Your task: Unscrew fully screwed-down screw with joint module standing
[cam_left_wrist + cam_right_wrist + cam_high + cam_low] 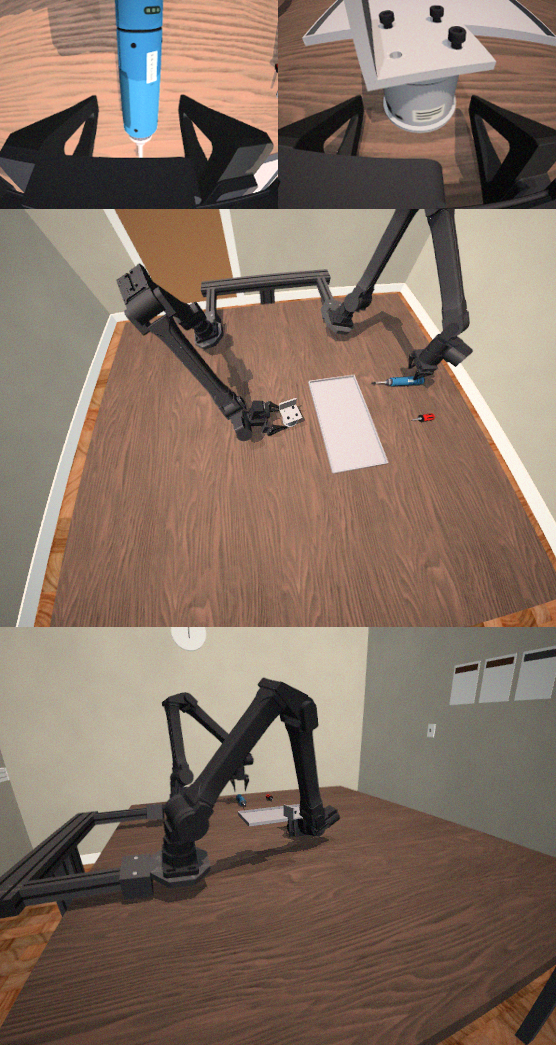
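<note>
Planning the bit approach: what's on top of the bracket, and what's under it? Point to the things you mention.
Three black socket-head screws (456,36) and one open hole on top. Underneath, the joint module (420,100); its top is covered.

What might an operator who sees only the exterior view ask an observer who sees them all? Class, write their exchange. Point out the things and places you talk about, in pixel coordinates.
Operator: What's on top of the bracket (290,412) (288,811) (423,56)?
Observer: Three black screws (294,407) (456,37), plus a hole (396,55) with no raised head.
Operator: Is the left claw (415,371) (240,790) (138,102) gripping the electric screwdriver (400,382) (241,800) (140,79)?
Observer: No, the left wrist view shows gaps on both sides of the blue barrel, between the open fingers.
</note>
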Robot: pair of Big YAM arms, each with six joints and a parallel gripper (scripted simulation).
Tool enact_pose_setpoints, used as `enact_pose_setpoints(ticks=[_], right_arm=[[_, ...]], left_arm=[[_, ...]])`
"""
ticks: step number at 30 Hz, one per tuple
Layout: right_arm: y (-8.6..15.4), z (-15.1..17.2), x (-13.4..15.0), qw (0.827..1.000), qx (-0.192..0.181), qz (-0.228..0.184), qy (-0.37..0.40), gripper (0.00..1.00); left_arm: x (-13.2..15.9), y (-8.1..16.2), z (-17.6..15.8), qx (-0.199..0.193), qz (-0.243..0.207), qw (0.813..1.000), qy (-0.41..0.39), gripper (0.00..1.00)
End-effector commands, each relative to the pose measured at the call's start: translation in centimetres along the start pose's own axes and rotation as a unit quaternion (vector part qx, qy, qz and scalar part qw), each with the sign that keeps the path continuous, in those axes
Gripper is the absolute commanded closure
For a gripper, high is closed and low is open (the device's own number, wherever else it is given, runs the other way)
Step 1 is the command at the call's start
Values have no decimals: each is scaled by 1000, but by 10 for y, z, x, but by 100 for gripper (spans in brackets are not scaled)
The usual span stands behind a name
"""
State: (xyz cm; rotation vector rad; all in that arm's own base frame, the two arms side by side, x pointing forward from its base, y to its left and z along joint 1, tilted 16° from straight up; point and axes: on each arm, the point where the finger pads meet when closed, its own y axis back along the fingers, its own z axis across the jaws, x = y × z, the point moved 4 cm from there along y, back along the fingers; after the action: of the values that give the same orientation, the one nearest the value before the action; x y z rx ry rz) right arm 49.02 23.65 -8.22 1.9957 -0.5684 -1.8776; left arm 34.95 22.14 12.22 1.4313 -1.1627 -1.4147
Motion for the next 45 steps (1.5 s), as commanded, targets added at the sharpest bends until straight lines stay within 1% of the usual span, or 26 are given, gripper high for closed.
enact_pose_setpoints(ticks=[1,6,7,9,12,16,20,23,24,26,27,30,33,36,39,43,45], right_arm=[[20,-11,-14,1000,13,-5,18,14],[26,-18,-18,1000,17,-6,24,14],[20,-15,-21,1000,11,-7,28,14],[20,-15,-21,1000,11,-7,28,14],[30,-10,-14,1000,12,-4,17,14],[37,-15,-16,1000,15,-6,22,14],[44,-10,-14,1000,13,-4,18,14],[46,-17,-17,1000,17,-6,24,14],[40,-14,-21,1000,11,-7,27,14],[40,-14,-21,1000,11,-7,27,14],[34,-6,-25,1000,2,-6,28,14],[36,-3,-30,1000,0,-4,20,14],[38,-8,-40,1000,4,-5,19,14],[40,-2,-44,1000,1,-3,14,14],[42,-9,-54,1000,5,-5,20,14],[42,-10,-54,1000,5,-5,21,14],[43,-4,-55,1000,2,-4,16,14]], left_arm=[[-7,10,-9,12,-9,1000,4,35],[-7,10,-9,12,-9,1000,4,35],[-7,10,-9,12,-9,1000,4,35],[-7,10,-9,12,-9,1000,4,35],[-7,10,-9,12,-9,1000,4,35],[-7,10,-9,12,-9,1000,4,35],[-7,10,-9,12,-9,1000,4,35],[-7,10,-9,12,-9,1000,4,35],[-7,10,-9,12,-9,1000,4,35],[-7,10,-9,12,-9,1000,4,35],[-7,10,-9,12,-9,1000,4,35],[-7,10,-9,12,-9,1000,4,35],[-7,10,-9,12,-9,1000,4,35],[-7,10,-9,12,-9,1000,4,35],[-7,10,-9,12,-9,1000,4,35],[-7,10,-9,12,-9,1000,4,35],[-7,10,-9,12,-9,1000,4,35]])
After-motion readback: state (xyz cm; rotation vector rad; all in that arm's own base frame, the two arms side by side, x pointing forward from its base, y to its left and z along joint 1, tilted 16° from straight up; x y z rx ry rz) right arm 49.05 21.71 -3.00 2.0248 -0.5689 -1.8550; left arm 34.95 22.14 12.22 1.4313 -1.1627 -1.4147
